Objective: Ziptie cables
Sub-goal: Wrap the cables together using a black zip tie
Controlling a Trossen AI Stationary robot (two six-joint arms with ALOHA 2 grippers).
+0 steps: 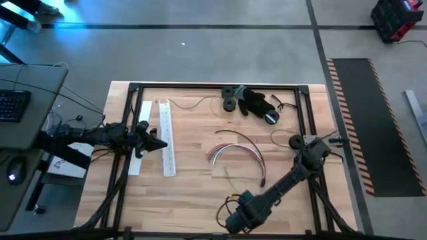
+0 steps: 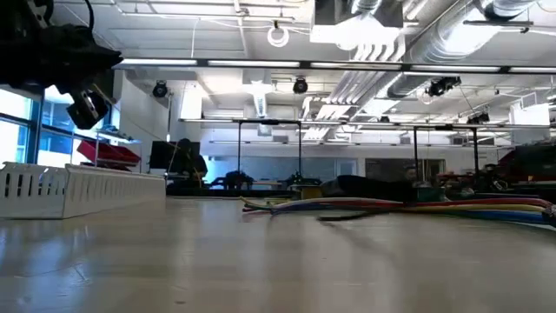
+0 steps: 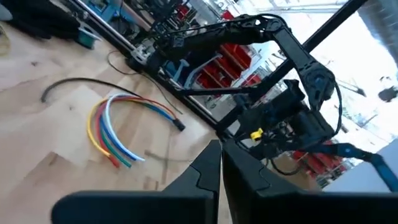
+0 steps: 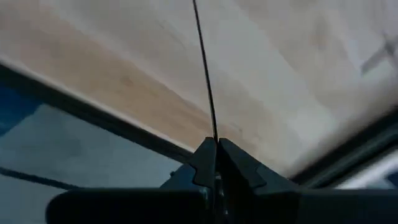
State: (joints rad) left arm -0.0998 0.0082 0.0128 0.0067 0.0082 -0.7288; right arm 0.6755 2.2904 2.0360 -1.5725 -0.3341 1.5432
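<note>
Right hand (image 4: 216, 144) pinched on thin black tie (image 4: 205, 74) at table's front edge; left hand (image 3: 221, 155) closed, empty; cables (image 1: 235, 151) mid-table.

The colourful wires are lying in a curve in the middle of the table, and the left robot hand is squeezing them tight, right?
Not quite. The cables do lie curved in the middle of the table, but the left gripper is not squeezing them. The high view shows it far off to the side, over the white perforated strips, its fingers closed on nothing.
</note>
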